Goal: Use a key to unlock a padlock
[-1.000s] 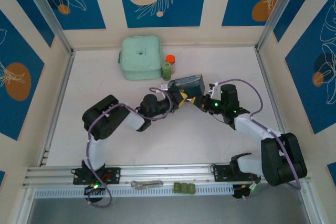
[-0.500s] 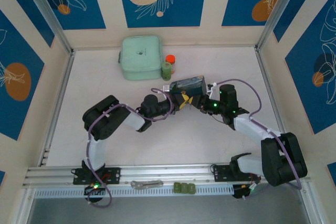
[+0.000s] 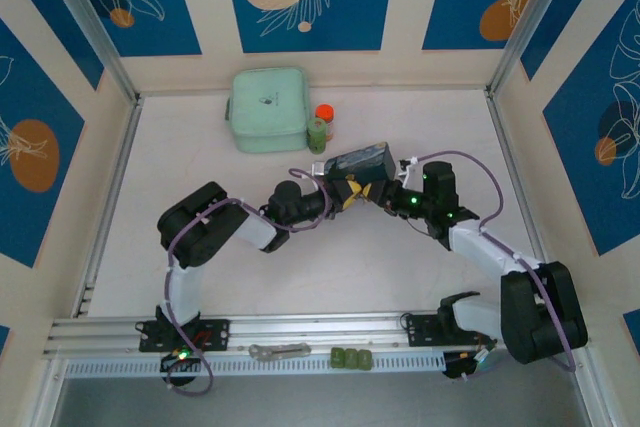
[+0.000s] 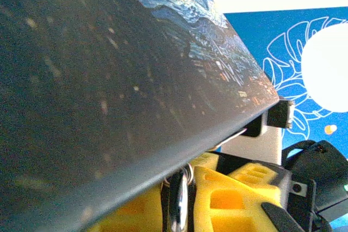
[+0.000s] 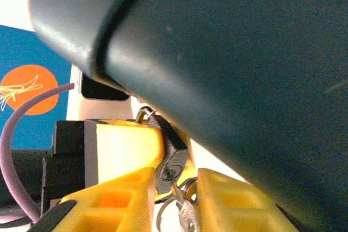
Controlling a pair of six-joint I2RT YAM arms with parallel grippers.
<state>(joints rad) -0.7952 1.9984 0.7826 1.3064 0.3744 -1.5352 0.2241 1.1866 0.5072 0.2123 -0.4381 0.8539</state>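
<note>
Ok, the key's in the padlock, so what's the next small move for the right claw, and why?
Probably close the right claw on the key and try a gentle turn. The key sits in the keyhole of the padlock, the left claw grips the padlock, and the right claw's jaws stand apart beside the key, holding nothing.

Table [image 3: 420, 247]: pale off-white top, walled in on three sides by blue-patterned panels.
Far-left area: mint-green square case [image 3: 268, 110] with rounded corners, lying flat.
Just right of the case, touching or nearly so: small green container, and behind it another with an orange-red cap.
Mid-table: dark blue painted box [image 3: 360, 160], near the containers but apart from them; can't tell if it's resting fully on the surface.
Near edge: aluminium rail [image 3: 300, 327] carrying both arm bases. On the ledge in front of it, a grey metal tool [image 3: 280, 351] and, just to its right, three small green pieces [image 3: 351, 357].
</note>
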